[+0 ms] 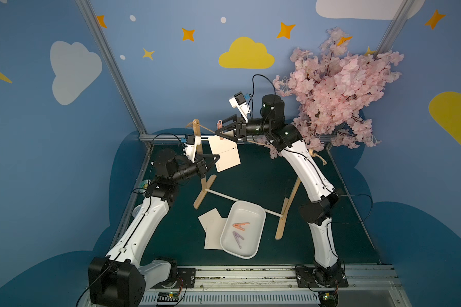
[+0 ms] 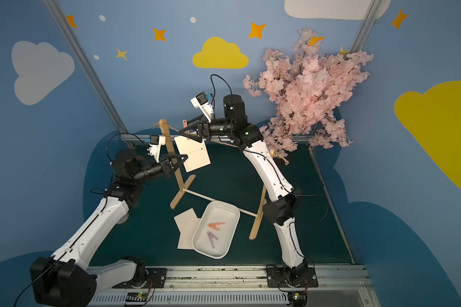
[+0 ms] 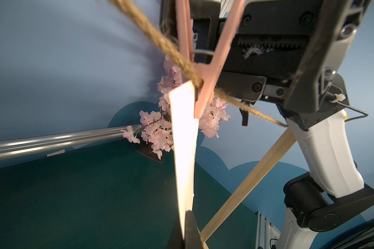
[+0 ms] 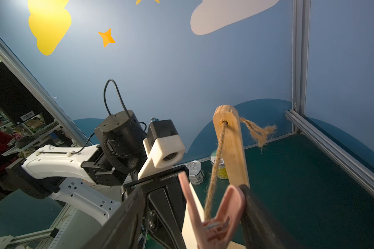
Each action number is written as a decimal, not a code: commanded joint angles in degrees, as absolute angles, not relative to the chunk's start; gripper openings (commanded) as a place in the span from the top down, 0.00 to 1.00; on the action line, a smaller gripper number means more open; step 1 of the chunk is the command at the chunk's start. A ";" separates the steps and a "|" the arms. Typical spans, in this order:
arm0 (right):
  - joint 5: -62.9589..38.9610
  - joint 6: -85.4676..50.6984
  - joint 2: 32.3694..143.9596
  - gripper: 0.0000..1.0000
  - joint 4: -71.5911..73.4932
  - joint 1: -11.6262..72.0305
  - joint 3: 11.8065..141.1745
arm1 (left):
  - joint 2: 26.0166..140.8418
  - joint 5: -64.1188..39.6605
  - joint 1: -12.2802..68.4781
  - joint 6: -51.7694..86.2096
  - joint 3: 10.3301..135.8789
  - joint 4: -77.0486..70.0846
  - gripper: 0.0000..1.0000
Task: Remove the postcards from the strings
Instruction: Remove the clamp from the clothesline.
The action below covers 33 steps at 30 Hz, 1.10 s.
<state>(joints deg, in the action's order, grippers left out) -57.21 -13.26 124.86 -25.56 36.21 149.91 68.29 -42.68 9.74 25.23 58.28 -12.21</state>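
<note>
The dark green table (image 1: 264, 180) is carrying a wooden rack: a left upright (image 1: 197, 127) and a right upright (image 1: 293, 194) are standing joined low down by a white crossbar rod (image 1: 224, 196). A pink blossom tree (image 1: 338, 87) is filling the far right corner.

A white tray (image 1: 253, 215) is lying near the front, its far edge overlapping the rod in both top views. Two postcards (image 1: 210, 226) are lying flat on the table just beside it, overlapping each other and partly tucked under the tray's edge.

The third postcard (image 1: 224, 154) is hanging tilted from the twine (image 3: 160, 41), which is running between the tops of the uprights. The left gripper (image 1: 216, 159) is pinching this card's left edge, its jaws closed flat on the paper. The right gripper (image 1: 220, 129) is reaching in at the twine with its jaws apart, straddling the pink peg (image 3: 205, 86) that is clamping the card's top corner to the twine. In the right wrist view one finger (image 4: 253, 204) is touching a peg handle while the other is standing clear.

An orange peg (image 1: 240, 226) and a purple peg (image 1: 237, 238) are lying in the tray.
</note>
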 commanded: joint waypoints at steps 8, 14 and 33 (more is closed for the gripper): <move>-60.39 -14.61 126.66 0.42 -24.39 36.22 151.08 | 68.07 -43.68 9.58 24.24 59.68 -10.90 0.97; -60.55 -15.16 126.82 0.50 -23.65 36.12 151.11 | 68.08 -44.03 9.58 24.17 59.77 -10.73 0.97; -59.99 -15.73 127.18 1.00 -23.29 36.04 151.10 | 67.81 -44.12 9.59 24.52 59.59 -10.81 0.97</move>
<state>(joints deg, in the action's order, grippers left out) -59.18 -15.59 125.80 -24.16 36.10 149.91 68.29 -43.51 9.76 25.04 58.28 -11.22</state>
